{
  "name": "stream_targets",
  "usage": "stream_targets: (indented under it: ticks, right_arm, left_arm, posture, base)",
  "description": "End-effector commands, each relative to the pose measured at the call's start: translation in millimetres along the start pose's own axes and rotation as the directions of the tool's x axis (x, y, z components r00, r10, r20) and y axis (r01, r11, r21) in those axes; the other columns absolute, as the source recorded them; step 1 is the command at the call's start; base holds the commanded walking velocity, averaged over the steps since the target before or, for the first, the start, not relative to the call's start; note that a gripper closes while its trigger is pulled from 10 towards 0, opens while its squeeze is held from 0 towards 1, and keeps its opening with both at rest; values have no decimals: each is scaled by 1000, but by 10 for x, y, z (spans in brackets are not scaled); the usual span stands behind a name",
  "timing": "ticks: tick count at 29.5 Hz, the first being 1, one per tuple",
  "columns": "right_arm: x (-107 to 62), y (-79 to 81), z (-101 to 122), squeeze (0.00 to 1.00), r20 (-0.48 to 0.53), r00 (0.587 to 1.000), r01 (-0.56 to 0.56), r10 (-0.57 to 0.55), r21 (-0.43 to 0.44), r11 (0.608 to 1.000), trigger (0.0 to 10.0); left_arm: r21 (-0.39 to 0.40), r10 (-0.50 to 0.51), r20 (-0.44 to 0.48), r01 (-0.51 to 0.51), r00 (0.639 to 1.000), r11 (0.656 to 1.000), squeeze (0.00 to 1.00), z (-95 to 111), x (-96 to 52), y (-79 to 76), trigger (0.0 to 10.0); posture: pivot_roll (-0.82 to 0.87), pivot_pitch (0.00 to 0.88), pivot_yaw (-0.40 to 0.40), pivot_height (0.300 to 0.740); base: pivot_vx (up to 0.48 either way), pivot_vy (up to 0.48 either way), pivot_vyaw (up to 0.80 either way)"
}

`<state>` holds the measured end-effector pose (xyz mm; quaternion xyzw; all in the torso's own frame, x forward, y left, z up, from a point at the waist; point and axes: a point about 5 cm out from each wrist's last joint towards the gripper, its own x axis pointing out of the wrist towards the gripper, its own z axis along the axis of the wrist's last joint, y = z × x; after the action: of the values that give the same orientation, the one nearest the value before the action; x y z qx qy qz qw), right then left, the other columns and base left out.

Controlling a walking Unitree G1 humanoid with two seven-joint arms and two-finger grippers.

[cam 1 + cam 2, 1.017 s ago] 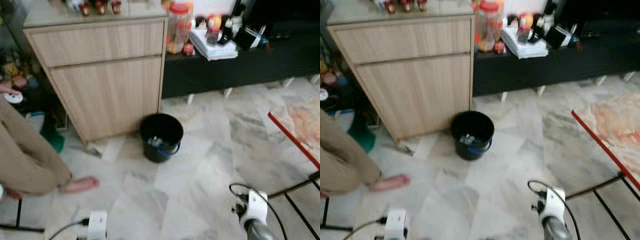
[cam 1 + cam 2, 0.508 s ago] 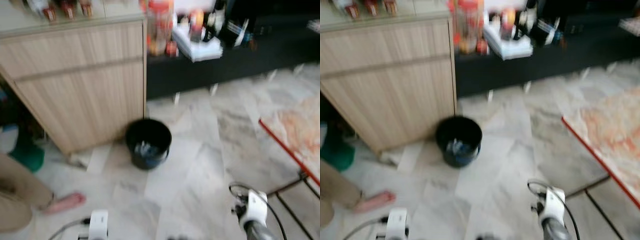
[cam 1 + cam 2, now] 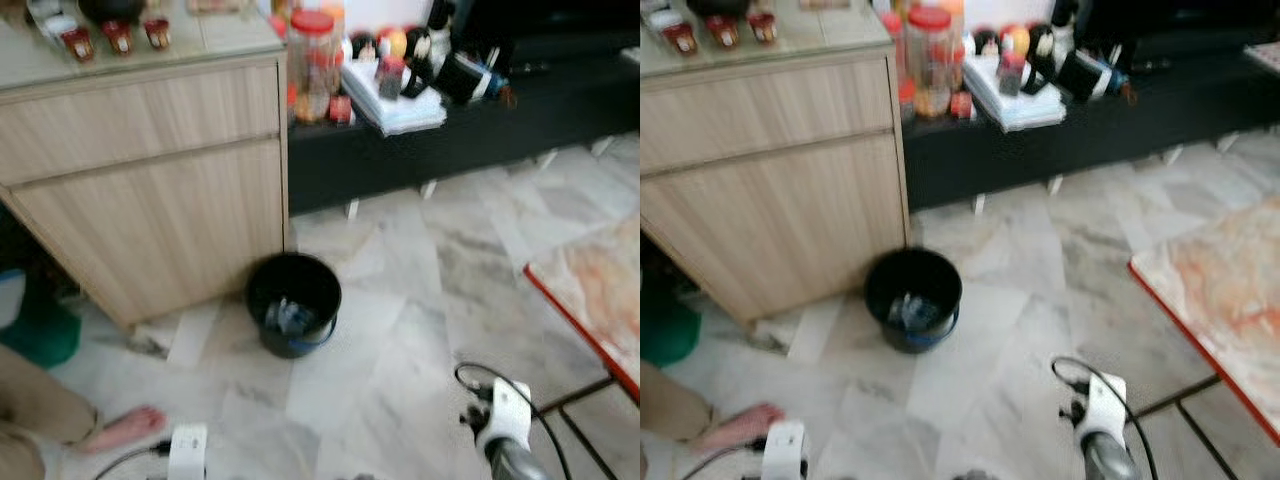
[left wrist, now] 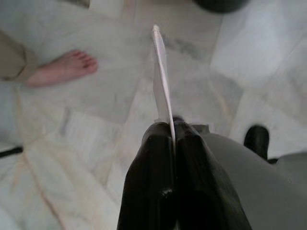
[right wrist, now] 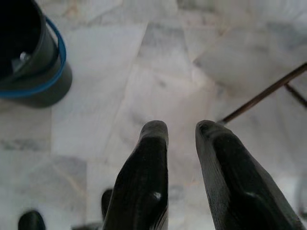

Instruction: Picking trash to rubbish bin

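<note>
White paper scrap (image 4: 161, 76) pinched in left hand (image 4: 172, 129)

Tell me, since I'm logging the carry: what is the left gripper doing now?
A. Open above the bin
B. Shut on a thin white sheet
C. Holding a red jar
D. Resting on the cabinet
B: the left gripper pinches a thin white sheet edge-on over the floor.
</note>
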<state>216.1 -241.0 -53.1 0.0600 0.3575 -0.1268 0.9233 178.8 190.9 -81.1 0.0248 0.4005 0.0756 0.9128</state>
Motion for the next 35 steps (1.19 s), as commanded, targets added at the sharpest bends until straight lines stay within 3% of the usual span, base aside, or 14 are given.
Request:
stream_targets:
  ticks: [1, 19, 30, 35]
  right_arm:
    - [-8, 46, -62, 0, -22, 1000, -9, 10, 6, 1000, 10000]
    - [-20, 75, -113, 0, -33, 999, -20, 19, -16, 1000, 10000]
    - [-22, 71, -123, 0, -35, 999, -15, 15, 21, 1000, 10000]
    - [-21, 70, -114, 0, -31, 999, -19, 19, -9, 1000, 10000]
  left_arm:
    - [14, 2, -63, -1, 998, 1000, 0, -172, -47, 24, 10000]
    - [37, -6, -53, 8, 999, 999, 0, -119, -27, 45, 10000]
    - [32, 0, -49, 1, 999, 999, 0, -100, -20, 55, 10000]
    - [31, -2, -49, 4, 999, 1000, 0, -94, -18, 43, 10000]
  posture:
    - [91, 173, -102, 740]
    - [93, 148, -84, 740]
    - [100, 177, -86, 740]
    - [89, 185, -87, 740]
  base:
    - [345, 0, 0]
    - [344, 0, 0]
    - [344, 0, 0]
    - [343, 0, 0]
